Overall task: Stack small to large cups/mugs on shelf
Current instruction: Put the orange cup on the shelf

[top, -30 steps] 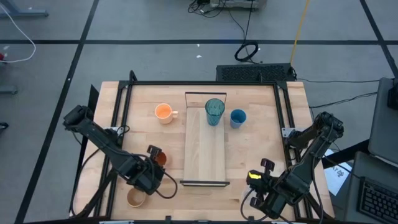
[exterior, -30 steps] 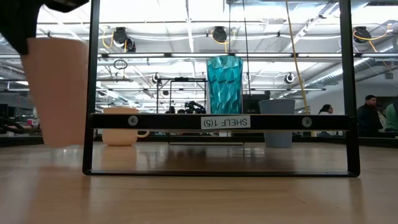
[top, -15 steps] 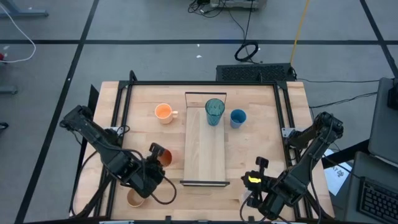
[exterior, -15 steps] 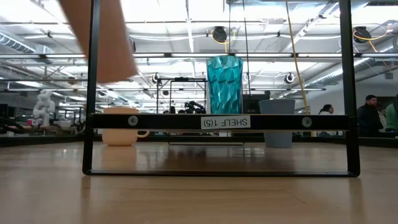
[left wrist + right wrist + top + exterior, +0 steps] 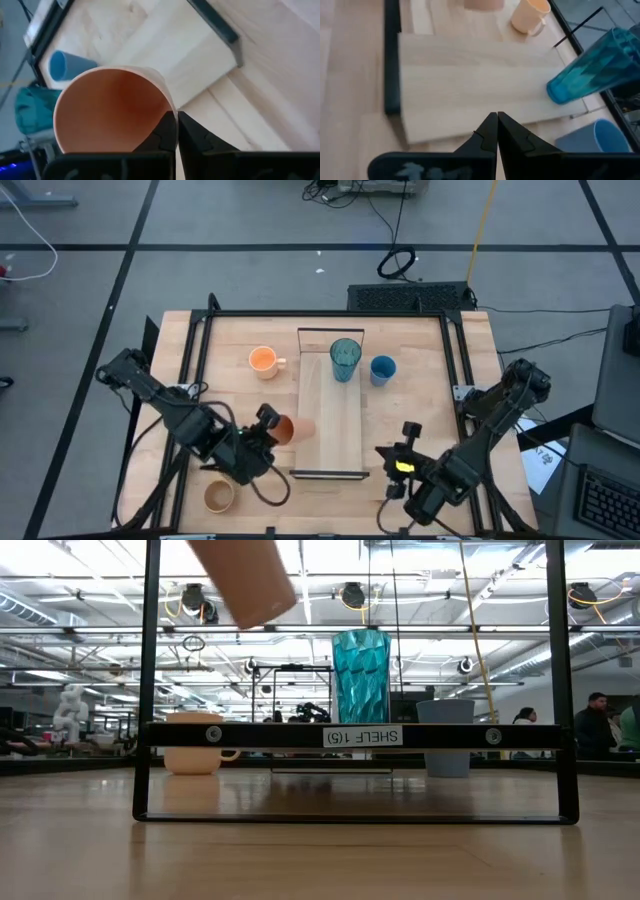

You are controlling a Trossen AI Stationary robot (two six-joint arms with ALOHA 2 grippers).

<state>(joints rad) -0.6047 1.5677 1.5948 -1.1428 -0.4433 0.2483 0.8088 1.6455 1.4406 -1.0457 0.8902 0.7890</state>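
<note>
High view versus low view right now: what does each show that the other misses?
Only the high view shows the left gripper shut on the small orange cup's rim, the empty right gripper moving in near the shelf's near end, and the tan mug. Only the low view shows the shelf's label and how high the cup is lifted. Both show the teal tumbler, blue cup and orange mug.

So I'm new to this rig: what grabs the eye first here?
The left gripper holding a small orange cup in the air beside the shelf's near left edge. Then the teal tumbler standing on the shelf's far end.
</note>
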